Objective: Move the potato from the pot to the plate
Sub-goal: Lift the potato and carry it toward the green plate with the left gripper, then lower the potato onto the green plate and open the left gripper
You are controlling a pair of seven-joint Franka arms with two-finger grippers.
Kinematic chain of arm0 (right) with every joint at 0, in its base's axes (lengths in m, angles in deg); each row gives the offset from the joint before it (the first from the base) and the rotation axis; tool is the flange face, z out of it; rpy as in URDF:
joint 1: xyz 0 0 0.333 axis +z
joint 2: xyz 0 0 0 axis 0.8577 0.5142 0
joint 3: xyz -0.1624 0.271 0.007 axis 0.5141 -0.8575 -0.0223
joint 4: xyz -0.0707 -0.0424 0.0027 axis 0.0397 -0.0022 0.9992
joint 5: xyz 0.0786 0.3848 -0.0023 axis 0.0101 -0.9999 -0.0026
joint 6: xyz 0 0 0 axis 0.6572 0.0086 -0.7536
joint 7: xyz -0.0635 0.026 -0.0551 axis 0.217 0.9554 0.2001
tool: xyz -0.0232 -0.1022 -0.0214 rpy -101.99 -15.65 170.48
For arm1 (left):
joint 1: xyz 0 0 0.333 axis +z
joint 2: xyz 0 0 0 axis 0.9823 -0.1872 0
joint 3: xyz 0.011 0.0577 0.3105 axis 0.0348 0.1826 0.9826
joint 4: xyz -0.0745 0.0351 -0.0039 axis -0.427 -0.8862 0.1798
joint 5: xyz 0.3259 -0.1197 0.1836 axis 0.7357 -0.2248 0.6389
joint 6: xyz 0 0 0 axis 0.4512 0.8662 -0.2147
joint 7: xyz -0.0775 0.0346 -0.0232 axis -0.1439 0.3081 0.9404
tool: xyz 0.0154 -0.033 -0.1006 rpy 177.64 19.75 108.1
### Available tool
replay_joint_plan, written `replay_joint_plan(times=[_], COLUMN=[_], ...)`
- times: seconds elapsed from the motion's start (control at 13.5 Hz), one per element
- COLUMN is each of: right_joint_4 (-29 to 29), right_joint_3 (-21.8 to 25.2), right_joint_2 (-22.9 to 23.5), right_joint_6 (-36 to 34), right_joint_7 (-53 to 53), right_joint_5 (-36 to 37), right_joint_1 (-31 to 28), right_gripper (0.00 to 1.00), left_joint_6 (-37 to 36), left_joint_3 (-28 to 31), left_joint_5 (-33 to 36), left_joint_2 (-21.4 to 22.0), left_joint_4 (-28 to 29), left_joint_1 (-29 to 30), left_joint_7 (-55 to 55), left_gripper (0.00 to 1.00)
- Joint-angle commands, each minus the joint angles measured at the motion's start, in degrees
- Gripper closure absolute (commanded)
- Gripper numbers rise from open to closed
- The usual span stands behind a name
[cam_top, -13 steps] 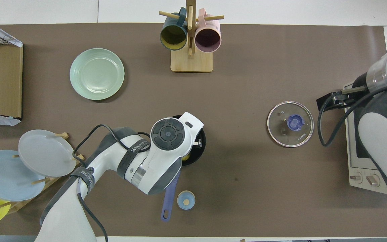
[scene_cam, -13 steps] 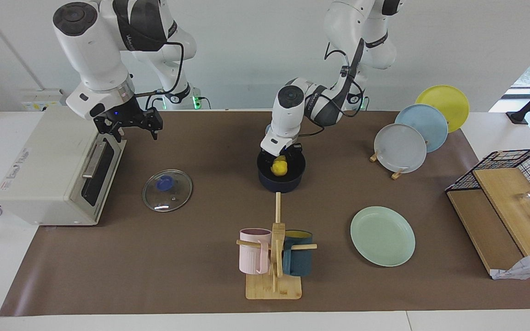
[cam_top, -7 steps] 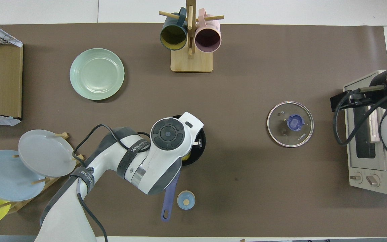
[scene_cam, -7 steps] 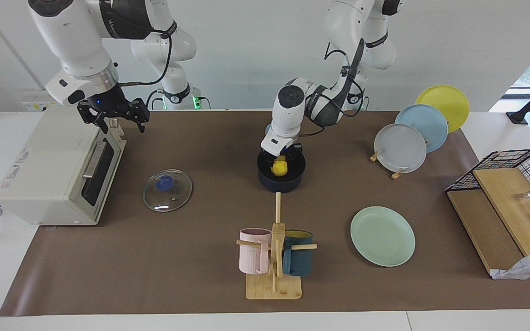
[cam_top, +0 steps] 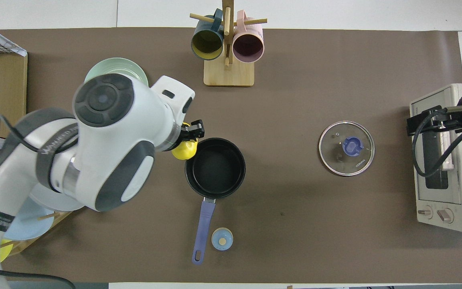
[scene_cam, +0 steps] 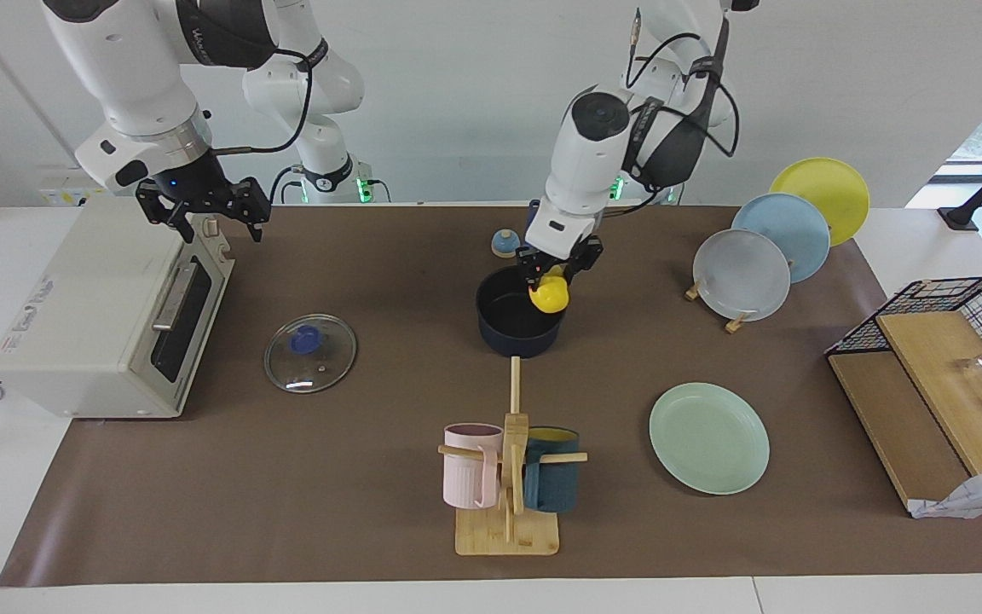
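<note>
Above the pot's [scene_cam: 518, 322] rim, on its side toward the left arm's end of the table, I read the left gripper [scene_cam: 556, 275] raised clear of the pot, with its fingers clamped on the potato [scene_cam: 548, 295], which hangs below them in the air. I see the pot empty, its black inside exposed in the overhead view, with the blue handle [cam_top: 203, 232] pointing toward the robots. I locate the plate [scene_cam: 708, 437] flat on the mat, farther from the robots than the pot and toward the left arm's end, well apart from the pot and with nothing on it; in the overhead view the left arm covers most of it. I find the right gripper [scene_cam: 201, 218] waiting over the toaster oven's [scene_cam: 107, 315] door side, fingers spread apart and holding nothing. I note a glass lid [scene_cam: 310, 353] lying flat between oven and pot, and a mug rack [scene_cam: 508, 477] farther from the robots than the pot.
</note>
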Motion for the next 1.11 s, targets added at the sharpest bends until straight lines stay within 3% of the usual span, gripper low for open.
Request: replay_joint_plan(times=[0.0, 0.15, 0.3, 0.59, 0.89, 1.04], right_joint_4=[0.2, 0.3, 0.1, -0.5, -0.5, -0.7], right_joint_3=[-1.2, -2.4, -4.9, -4.2, -0.8, 0.5], right_joint_2=[-1.2, -1.3, -1.2, -0.8, -0.6, -0.6], right_joint_6=[-1.1, -0.7, -0.8, -1.1, -1.2, -1.4], right_joint_7=[-0.3, -0.3, -0.3, -0.4, -0.3, -0.3], right_joint_5=[-0.5, -0.4, 0.3, -0.5, -2.0, -2.0], right_joint_1=[-1.9, -3.1, -5.0, -4.5, -2.8, -1.9], right_gripper=[0.00, 0.00, 0.00, 0.00, 0.00, 0.00], left_joint_6=[-2.2, -2.6, -2.3, 4.6, 13.2, 14.4], left_joint_3=[-0.6, -0.6, -0.7, -0.4, -0.3, -0.4], left_joint_5=[-1.0, -2.7, -2.7, -2.1, 1.6, 3.2], left_joint_2=[-3.0, -5.4, -7.2, -16.4, -23.2, -24.1], left_joint_4=[-6.0, -10.4, -11.1, -13.9, -13.7, -13.1], left_joint_1=[7.4, 12.4, 16.5, 22.1, 22.3, 22.3], left_joint_7=[-5.7, -12.5, -19.4, -31.9, -34.5, -34.5], left_gripper=[1.00, 1.00, 1.00, 1.00, 1.00, 1.00])
